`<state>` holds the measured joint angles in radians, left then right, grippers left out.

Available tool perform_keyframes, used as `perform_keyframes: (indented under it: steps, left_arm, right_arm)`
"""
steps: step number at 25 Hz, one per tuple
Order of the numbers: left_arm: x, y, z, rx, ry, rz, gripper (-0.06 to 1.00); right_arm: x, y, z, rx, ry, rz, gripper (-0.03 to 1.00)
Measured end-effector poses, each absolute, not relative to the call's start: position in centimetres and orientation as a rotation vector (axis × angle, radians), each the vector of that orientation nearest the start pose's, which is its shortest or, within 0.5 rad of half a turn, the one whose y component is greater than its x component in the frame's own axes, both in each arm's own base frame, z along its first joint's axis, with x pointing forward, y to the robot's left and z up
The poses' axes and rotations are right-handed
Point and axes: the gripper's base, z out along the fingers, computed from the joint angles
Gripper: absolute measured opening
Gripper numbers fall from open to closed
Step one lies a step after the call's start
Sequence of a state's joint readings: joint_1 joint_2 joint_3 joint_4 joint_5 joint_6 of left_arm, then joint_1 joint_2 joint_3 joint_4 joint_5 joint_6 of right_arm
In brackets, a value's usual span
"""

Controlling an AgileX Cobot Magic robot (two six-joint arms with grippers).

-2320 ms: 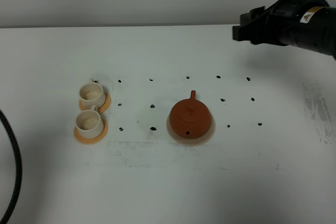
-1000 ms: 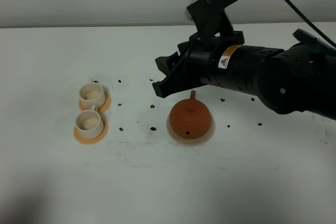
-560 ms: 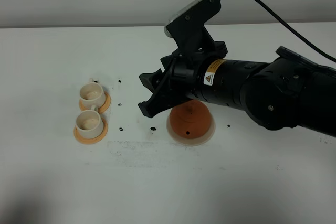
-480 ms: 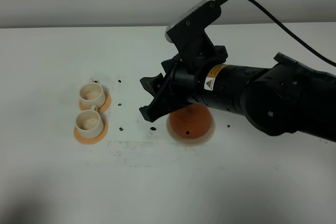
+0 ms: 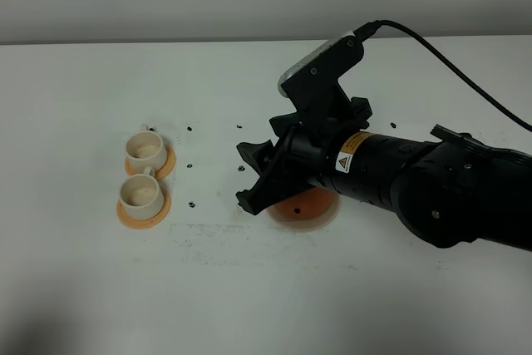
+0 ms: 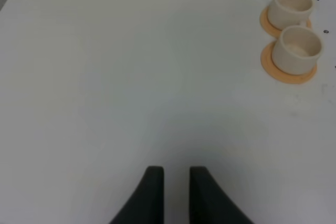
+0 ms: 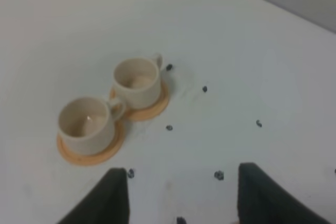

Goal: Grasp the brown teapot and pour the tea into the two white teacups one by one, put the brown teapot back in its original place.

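The brown teapot [image 5: 301, 207] sits on its pale beige coaster [image 5: 304, 223], mostly hidden under my right arm; only its front edge shows. My right gripper [image 5: 248, 179] is open, its fingers sticking out just left of the teapot, toward the cups. The two white teacups [image 5: 145, 149] [image 5: 140, 192] stand on orange saucers [image 5: 143, 214] at the left. The right wrist view shows both cups [image 7: 136, 81] [image 7: 84, 121] beyond the open fingers [image 7: 113, 198], but not the teapot. My left gripper [image 6: 177, 192] is shut and empty over bare table, with the cups [image 6: 290, 6] [image 6: 299, 50] off to one side.
Small black dots [image 5: 190, 203] mark the white table [image 5: 249, 288] between the cups and the teapot. A black cable [image 5: 449, 56] runs from the right arm across the back right.
My right arm has come in from the back right, swung left and sunk a little, still high over the teapot, now hiding most of it. The cups and teapot have not moved.
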<state>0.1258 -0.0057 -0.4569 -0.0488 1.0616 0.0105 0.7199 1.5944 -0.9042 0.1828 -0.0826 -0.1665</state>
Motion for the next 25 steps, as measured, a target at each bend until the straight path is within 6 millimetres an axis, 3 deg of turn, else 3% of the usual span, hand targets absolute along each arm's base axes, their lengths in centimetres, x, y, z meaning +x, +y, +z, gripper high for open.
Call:
perform_keyframes:
  steps: [8, 14, 17, 25]
  left_arm:
    - [-0.1, -0.4, 26.5, -0.119, 2.078, 0.024, 0.11]
    - [-0.1, -0.4, 26.5, -0.117, 2.078, 0.026, 0.11]
    - [-0.1, -0.4, 26.5, -0.117, 2.078, 0.026, 0.11]
    - [-0.1, -0.4, 26.5, -0.117, 2.078, 0.026, 0.11]
  right_arm:
    - [26.9, 22.2, 24.5, -0.679, 1.959, 0.423, 0.45]
    - [30.4, 20.6, 26.1, -0.604, 2.116, 0.393, 0.45]
    - [32.5, 20.9, 26.1, -0.593, 2.236, 0.398, 0.45]
    - [37.8, 24.3, 25.3, -0.602, 2.422, 0.429, 0.45]
